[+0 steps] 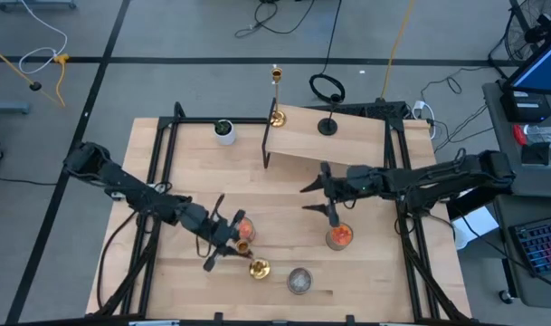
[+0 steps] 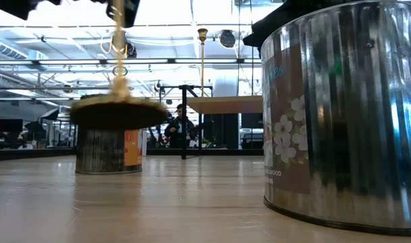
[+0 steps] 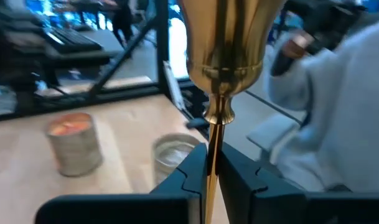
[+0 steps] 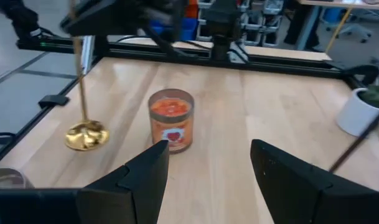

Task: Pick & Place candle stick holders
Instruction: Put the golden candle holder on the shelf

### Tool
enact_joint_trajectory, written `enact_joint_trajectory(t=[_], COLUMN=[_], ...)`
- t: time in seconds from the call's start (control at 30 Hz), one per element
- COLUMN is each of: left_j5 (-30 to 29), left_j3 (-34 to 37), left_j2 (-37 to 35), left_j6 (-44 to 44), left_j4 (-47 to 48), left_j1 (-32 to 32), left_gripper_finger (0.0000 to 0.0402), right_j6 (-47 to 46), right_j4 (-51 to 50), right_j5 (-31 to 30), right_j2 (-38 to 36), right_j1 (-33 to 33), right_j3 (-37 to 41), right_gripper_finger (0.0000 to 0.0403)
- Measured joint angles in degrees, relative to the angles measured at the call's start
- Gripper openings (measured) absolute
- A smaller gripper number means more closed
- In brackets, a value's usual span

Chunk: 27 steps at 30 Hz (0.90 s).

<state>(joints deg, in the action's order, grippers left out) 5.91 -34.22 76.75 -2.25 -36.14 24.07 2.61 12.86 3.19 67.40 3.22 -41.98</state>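
My left gripper (image 1: 228,239) is shut on a slim gold holder (image 3: 225,43), whose round base (image 1: 259,268) shows near the table's front and a little above the table in the low view (image 2: 117,111). An orange-red jar (image 1: 243,228) stands right behind it. My right gripper (image 1: 318,199) is open and empty at mid-table, above and just behind a second orange-red jar (image 1: 339,237). A clear-grey jar (image 1: 299,281) stands near the front edge. A second gold holder (image 1: 276,116) and a black holder (image 1: 327,126) stand on the raised board. My left gripper pinches the gold holder's thin stem (image 3: 213,163) between its two fingers, just below the knob under the cup. The fingers come from the table's left and lie across the stem. The holder stands upright, its base (image 4: 86,135) hanging below the fingers.
A raised wooden board (image 1: 347,140) spans the table's far middle. A white cup with green inside (image 1: 224,131) stands at the far left of it. Black frame rails (image 1: 157,172) run along both sides. A person (image 2: 180,125) shows far behind the table.
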Motion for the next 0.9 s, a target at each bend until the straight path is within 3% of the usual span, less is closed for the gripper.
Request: enact_joint_trajectory(t=[0.2, 0.4, 0.67, 0.9], left_j5=[0.1, 0.0, -0.2, -1.0], left_j3=[-0.5, -3.0, -7.5, -12.2], left_j2=[0.0, 0.0, 0.0, 3.7], left_j6=[1.6, 4.1, 8.6, 8.1], left_j4=[-0.8, -1.0, 2.6, 3.4], left_j1=[-4.9, -9.8, -14.8, -17.9], left_gripper_finger=[0.0015, 0.003, 0.0015, 0.0031], right_j6=[-0.6, -1.9, -4.7, -3.6], right_j4=[6.3, 14.7, 25.1, 29.5], right_j5=[0.0, 0.0, -0.2, -0.4], right_j2=[4.1, 10.2, 15.3, 18.6], right_j1=[3.2, 5.1, 4.7, 3.0], right_j3=[0.0, 0.0, 0.0, 0.0], right_gripper_finger=[0.0224, 0.0224, 0.0224, 0.0224])
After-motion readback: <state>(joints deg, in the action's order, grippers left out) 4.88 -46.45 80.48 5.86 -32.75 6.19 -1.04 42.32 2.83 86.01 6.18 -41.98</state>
